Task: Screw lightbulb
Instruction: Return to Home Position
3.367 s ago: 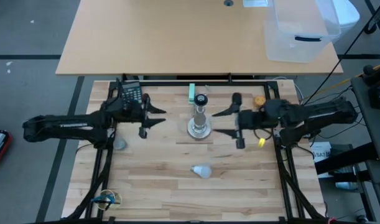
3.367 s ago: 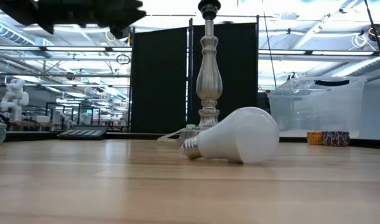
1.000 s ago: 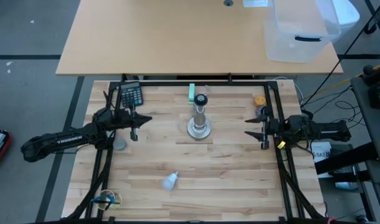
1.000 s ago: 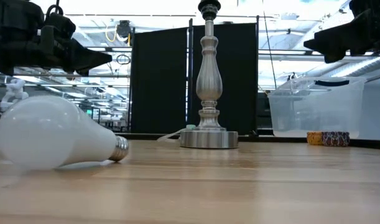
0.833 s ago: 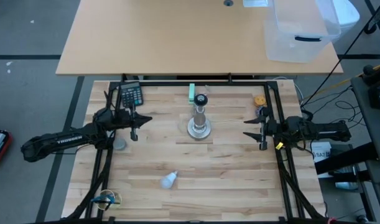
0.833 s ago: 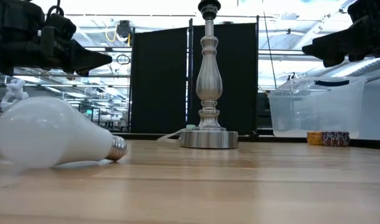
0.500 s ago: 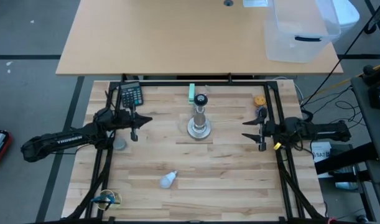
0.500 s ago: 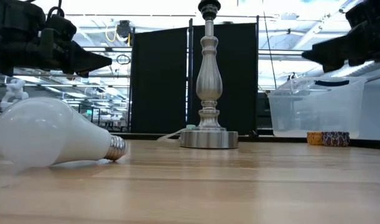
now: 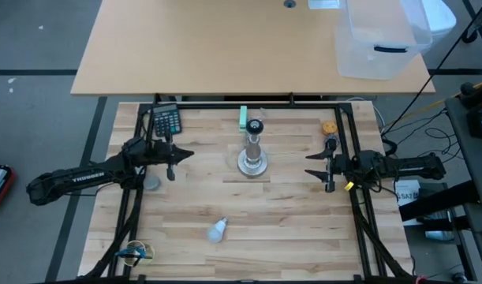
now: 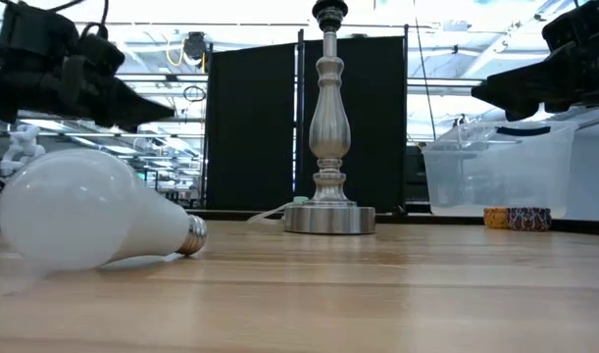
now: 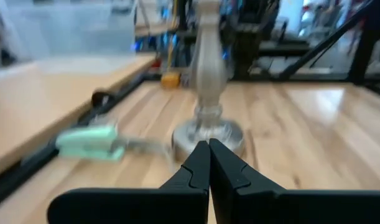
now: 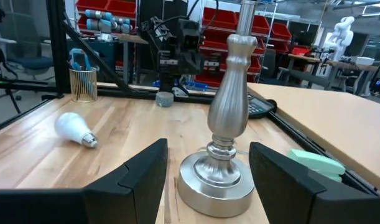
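Note:
The white lightbulb [image 9: 216,229] lies on its side on the wooden table near the front edge, with its screw base [image 10: 193,235] pointing toward the lamp stand; it also shows in the right wrist view [image 12: 74,129]. The silver lamp stand [image 9: 253,154] with its black socket top [image 10: 329,13] stands upright at the table's middle. My left gripper [image 9: 189,153] hovers shut to the left of the stand, pointing level at it [image 11: 208,148]. My right gripper [image 9: 317,170] hovers open to the right of the stand, pointing level at it [image 12: 208,146]. Neither gripper holds anything.
A calculator [image 9: 166,121] and a green block [image 9: 244,118] lie along the far edge. A small orange roll [image 9: 329,126] sits at the far right and a grey disc [image 9: 151,183] at the left. A wire cup [image 9: 136,252] stands at the near left corner. A clear bin [image 9: 379,39] is on the table behind.
My right gripper has sunk a lot and moved away from the lamp stand, still open. My left gripper has sunk, moved a little away from the lamp stand and shut. The lightbulb stays lying near the front edge.

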Controlling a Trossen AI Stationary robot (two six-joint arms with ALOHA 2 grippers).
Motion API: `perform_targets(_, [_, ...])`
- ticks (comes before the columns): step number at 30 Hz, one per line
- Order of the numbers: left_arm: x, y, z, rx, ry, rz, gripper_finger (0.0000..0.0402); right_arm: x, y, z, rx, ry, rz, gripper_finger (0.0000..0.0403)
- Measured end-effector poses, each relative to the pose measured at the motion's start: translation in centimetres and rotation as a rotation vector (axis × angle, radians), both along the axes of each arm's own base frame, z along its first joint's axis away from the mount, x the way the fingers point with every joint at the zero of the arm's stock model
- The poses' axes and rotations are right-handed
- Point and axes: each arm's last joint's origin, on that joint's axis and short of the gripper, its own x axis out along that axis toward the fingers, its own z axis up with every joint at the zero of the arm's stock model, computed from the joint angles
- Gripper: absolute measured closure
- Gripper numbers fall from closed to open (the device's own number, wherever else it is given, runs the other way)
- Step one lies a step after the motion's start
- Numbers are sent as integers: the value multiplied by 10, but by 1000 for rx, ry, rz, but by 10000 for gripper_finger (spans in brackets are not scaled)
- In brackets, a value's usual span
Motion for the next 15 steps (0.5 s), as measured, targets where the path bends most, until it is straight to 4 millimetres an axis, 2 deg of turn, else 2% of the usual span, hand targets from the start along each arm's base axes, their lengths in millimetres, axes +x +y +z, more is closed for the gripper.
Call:
perform_targets(7, [-2, 0, -13, -53, 122, 39, 401, 0, 0, 0, -45, 5, 5, 190])
perform_targets(15, [-2, 0, -13, -56, 131, 38, 401, 0, 0, 0, -48, 6, 6, 190])
